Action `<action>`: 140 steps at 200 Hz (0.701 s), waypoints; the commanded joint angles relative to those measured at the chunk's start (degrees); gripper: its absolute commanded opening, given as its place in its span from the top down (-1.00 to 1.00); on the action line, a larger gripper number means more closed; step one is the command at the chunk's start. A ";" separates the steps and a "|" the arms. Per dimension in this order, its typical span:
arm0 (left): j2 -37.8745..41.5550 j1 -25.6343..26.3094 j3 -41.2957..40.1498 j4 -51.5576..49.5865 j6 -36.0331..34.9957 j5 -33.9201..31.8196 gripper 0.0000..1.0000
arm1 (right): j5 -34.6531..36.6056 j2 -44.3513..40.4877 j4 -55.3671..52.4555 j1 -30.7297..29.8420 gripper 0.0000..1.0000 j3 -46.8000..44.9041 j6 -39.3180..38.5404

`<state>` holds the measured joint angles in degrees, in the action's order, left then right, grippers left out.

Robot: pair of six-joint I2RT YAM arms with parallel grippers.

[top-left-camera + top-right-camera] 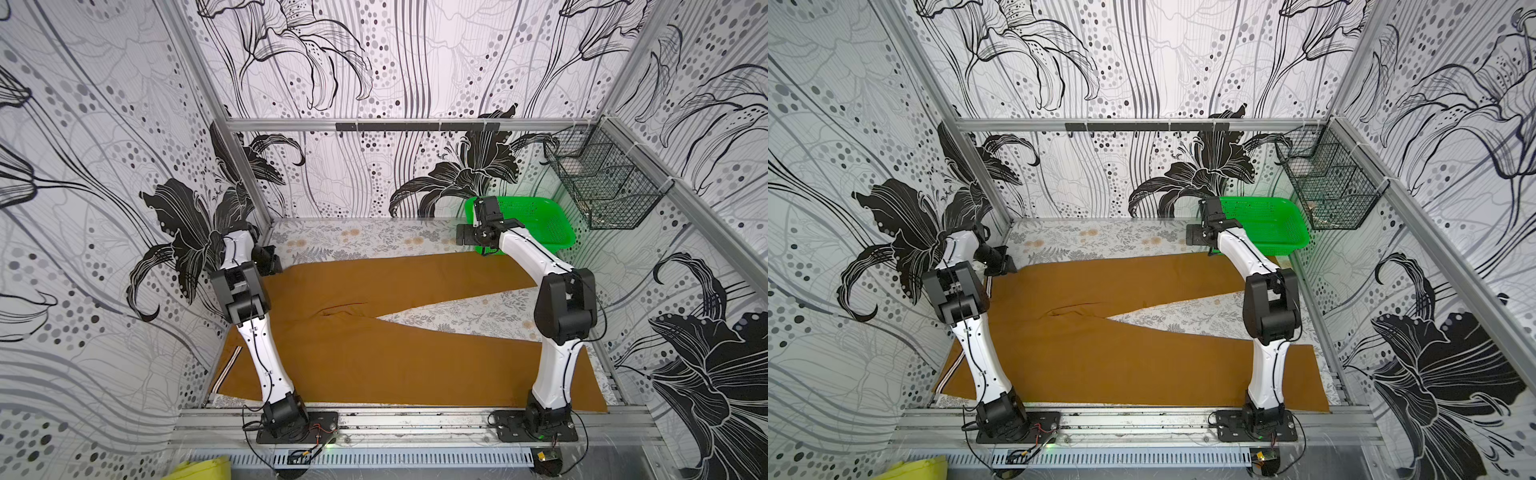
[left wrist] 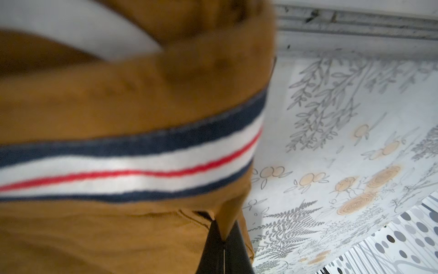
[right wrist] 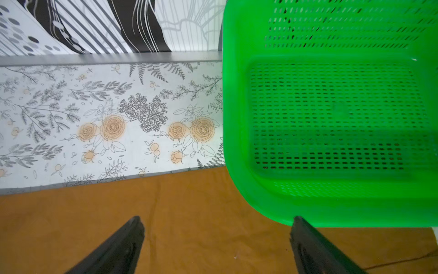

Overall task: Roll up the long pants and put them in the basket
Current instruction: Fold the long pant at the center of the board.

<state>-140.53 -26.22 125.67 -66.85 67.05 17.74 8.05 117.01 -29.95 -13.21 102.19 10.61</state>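
Jaws of the left gripper [image 2: 224,239] are pinching shut on a corner of the long pants [image 1: 374,357] beside the striped waistband [image 2: 132,166]. Jaws of the right gripper [image 3: 216,220] are standing wide apart over a trouser leg, the green basket [image 3: 331,211] just beside one fingertip. Pants are lying spread flat on the table [image 1: 365,239].

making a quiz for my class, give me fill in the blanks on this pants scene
1. The left gripper is ___ on the long pants at the waistband.
2. The right gripper has its jaws ___ over a pant leg.
3. The basket beside it is ___.
4. The waistband's thin middle stripe is ___.
Missing words: shut, open, green, red.
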 commanded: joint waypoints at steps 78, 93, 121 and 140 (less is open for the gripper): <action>6.61 1.89 -8.41 4.31 -0.16 -1.01 1.00 | -6.24 15.05 -20.43 -3.74 -0.72 14.70 -2.42; 6.54 2.04 -8.43 4.78 -0.47 -0.48 1.00 | -5.70 17.57 -21.87 -3.75 -0.67 16.59 -0.81; 6.58 2.05 -8.18 5.00 -1.18 -0.55 1.00 | -2.83 22.95 -25.13 -3.59 -0.59 22.70 1.29; 6.75 2.02 -7.81 4.63 -1.73 -0.81 1.00 | -2.39 25.54 -25.56 -2.56 -0.65 26.58 2.28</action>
<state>-134.08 -24.73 117.62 -62.17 66.72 15.88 3.51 139.81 -51.68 -16.78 124.09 10.52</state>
